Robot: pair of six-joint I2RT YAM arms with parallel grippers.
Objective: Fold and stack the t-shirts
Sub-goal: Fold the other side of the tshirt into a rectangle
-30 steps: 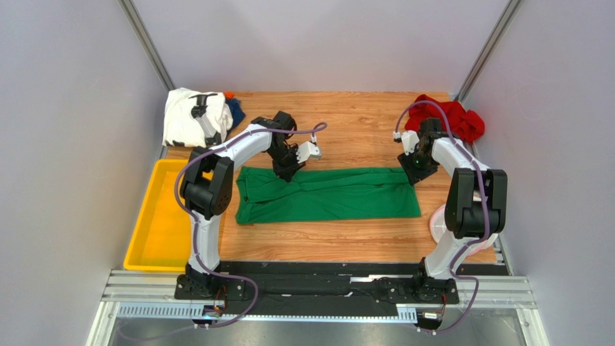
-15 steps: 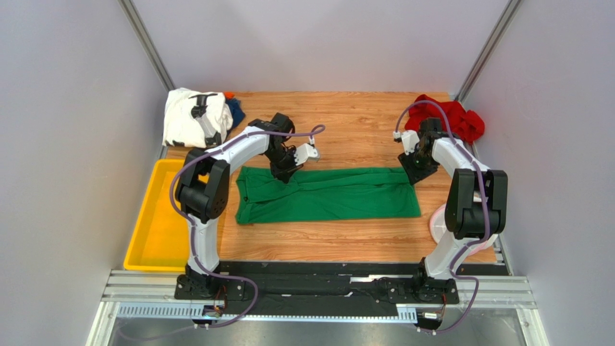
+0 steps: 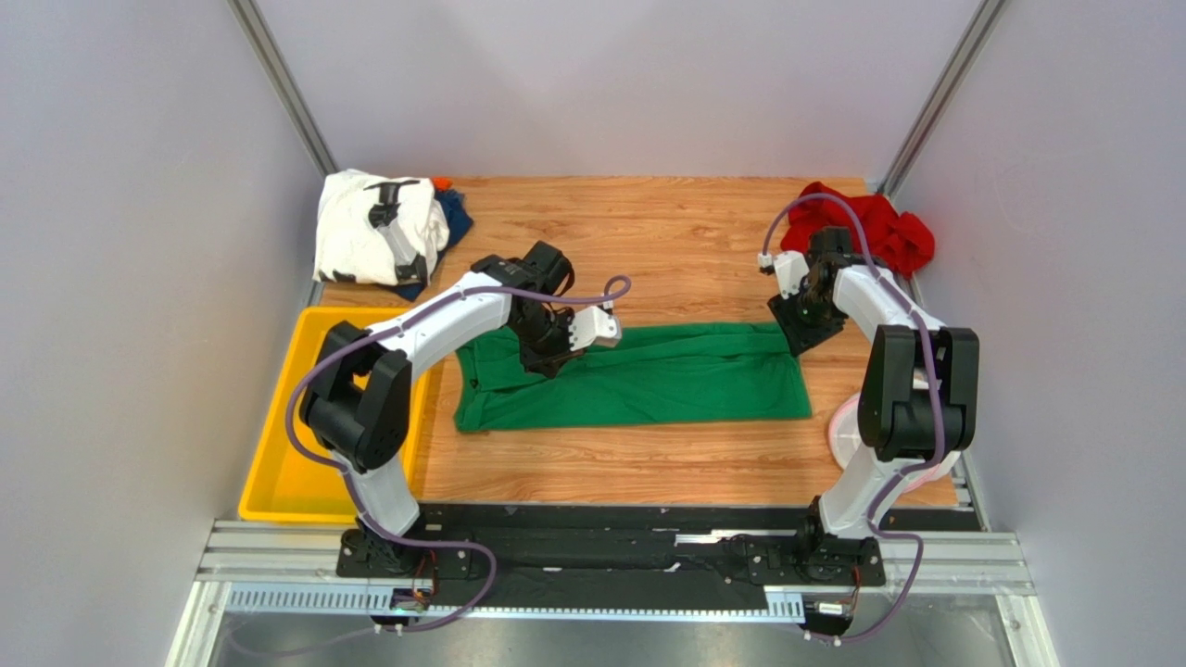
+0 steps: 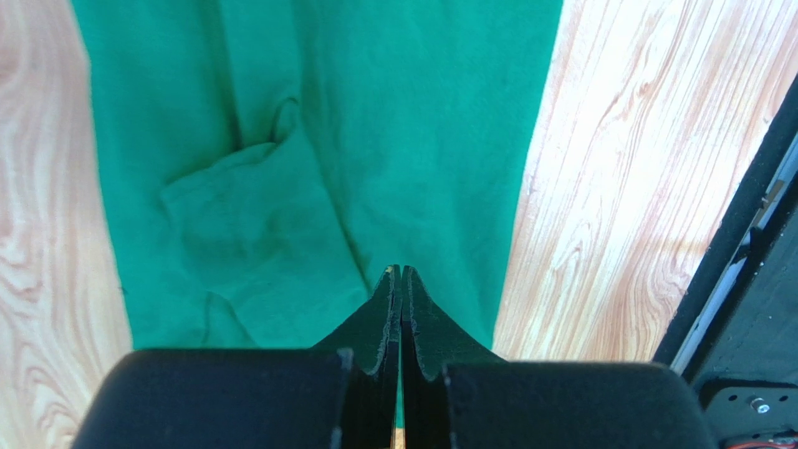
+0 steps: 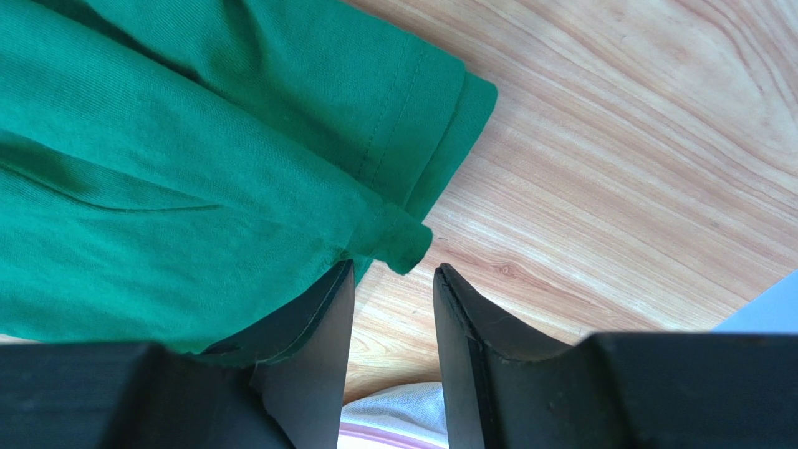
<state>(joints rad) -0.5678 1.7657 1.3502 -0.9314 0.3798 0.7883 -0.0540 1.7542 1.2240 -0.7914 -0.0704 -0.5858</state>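
The wooden table (image 3: 668, 236) carries a green t-shirt (image 3: 668, 375), spread flat in a long band across its middle with bare wood in front of and behind it. A white t-shirt (image 3: 355, 223) with black print lies bunched in the far left corner on top of a dark blue t-shirt (image 3: 455, 216), and a red t-shirt (image 3: 884, 229) is heaped in the far right corner. A yellow tray (image 3: 299, 445) sits along the left edge, possibly beside the tabletop rather than on it, and a white-and-pink basket (image 3: 845, 431) shows partly at the near right edge.
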